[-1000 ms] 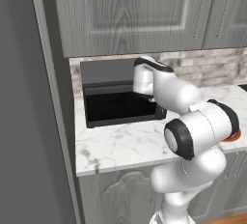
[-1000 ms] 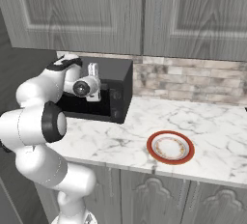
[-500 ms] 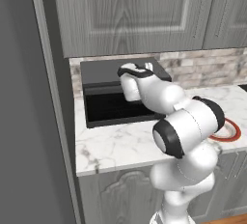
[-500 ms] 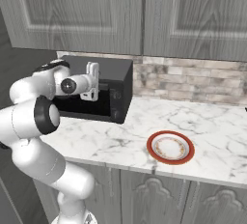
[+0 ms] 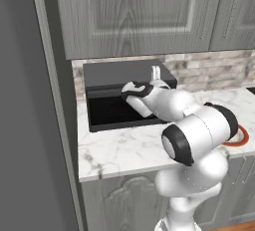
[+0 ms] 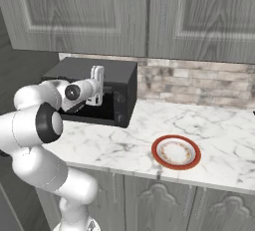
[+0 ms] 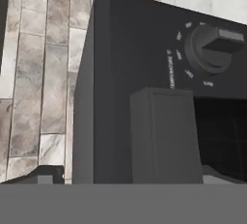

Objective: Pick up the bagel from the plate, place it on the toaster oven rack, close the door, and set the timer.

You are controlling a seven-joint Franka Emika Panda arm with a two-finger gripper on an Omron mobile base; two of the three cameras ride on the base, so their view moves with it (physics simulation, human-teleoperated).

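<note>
At the oven [image 6: 89,93] front, the gripper [image 6: 98,83] is hovering with its fingers spread, grasping nothing, and facing the door handle. The plate [image 6: 176,152] is lying bare on the counter [image 6: 124,145] — the bagel is presumably sitting inside by now, though I cannot tell. The door looks closed — only the timer seems left.

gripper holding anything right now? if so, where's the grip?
Nothing held. The gripper is open in front of the toaster oven; the plate looks bare, no bagel visible.
</note>
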